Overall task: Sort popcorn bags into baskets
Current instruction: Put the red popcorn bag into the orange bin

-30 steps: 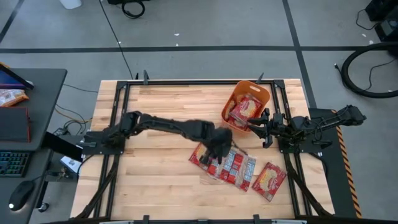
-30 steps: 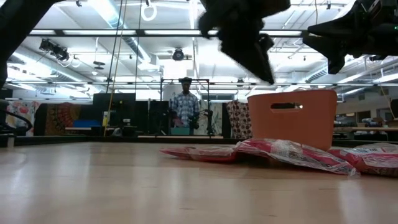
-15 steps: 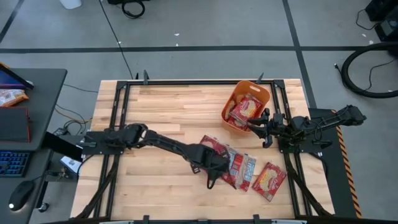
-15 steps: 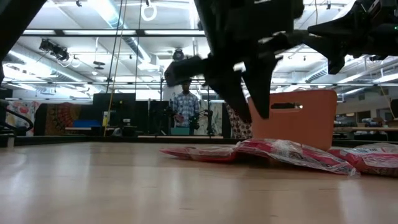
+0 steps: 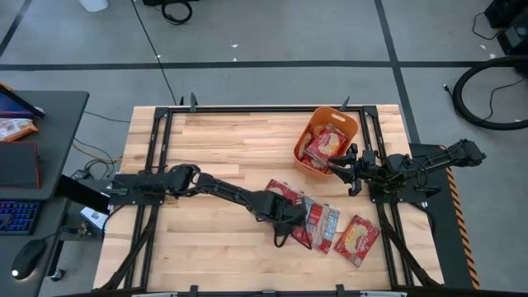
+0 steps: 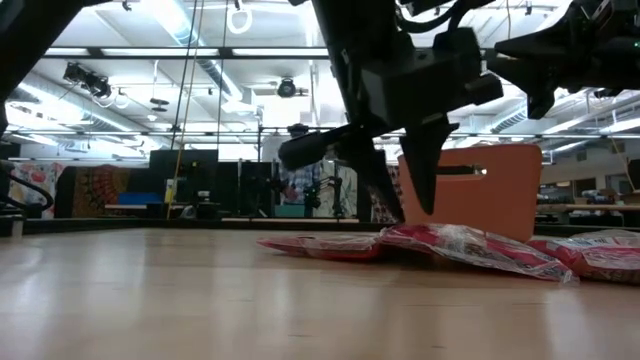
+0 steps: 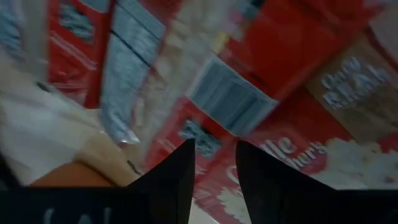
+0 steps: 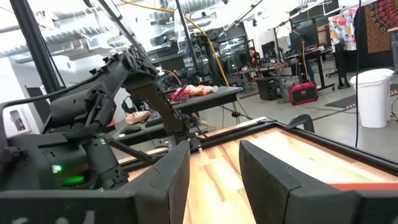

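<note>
Several red popcorn bags [image 5: 312,218] lie overlapping flat on the table, with one more [image 5: 356,239] to their right; in the low view the pile [image 6: 450,243] lies before the basket. More bags [image 5: 324,144] rest in the orange basket [image 5: 346,122] at the far right. My left gripper [image 5: 287,224] hangs open, fingers pointing down, just above the near-left part of the pile [image 7: 249,93]; in the low view its fingertips [image 6: 405,205] stand a little above the bags. My right gripper [image 5: 336,167] waits open beside the basket's near right side.
Black rails [image 5: 161,132] frame the wooden table top. The left half of the table [image 5: 206,148] holds no objects. A person [image 6: 300,180] stands far behind the table in the room. A side desk with a keyboard [image 5: 16,214] stands off the table's left.
My left gripper has come down over the pile, turning as it went, until its open fingers stand just over the bags. The bags and my right arm have kept still.
</note>
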`<control>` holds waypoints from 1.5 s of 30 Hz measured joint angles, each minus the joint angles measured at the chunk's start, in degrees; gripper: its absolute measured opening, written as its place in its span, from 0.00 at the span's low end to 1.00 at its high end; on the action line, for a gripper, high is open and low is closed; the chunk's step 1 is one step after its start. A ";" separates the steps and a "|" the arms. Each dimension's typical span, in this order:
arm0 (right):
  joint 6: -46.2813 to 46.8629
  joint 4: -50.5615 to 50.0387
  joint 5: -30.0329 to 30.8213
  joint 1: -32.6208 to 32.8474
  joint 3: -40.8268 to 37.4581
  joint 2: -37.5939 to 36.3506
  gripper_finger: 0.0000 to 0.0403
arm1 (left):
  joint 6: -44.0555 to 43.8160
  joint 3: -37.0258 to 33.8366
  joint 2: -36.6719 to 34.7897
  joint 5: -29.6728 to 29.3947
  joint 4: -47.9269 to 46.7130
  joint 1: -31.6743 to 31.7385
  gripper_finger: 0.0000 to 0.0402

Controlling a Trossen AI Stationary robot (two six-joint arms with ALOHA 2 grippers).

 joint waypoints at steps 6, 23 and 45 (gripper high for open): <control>0.00 -0.02 0.02 0.01 0.01 0.00 0.36 | 1.12 -0.02 -0.01 -0.16 -0.57 0.78 0.30; 0.00 -0.01 0.00 0.01 0.01 0.00 0.36 | 6.10 -0.02 -0.01 4.11 2.24 0.82 0.30; 0.00 -0.01 -0.07 0.00 0.00 -0.01 0.36 | -2.45 -7.34 -2.90 -2.03 9.07 2.17 0.30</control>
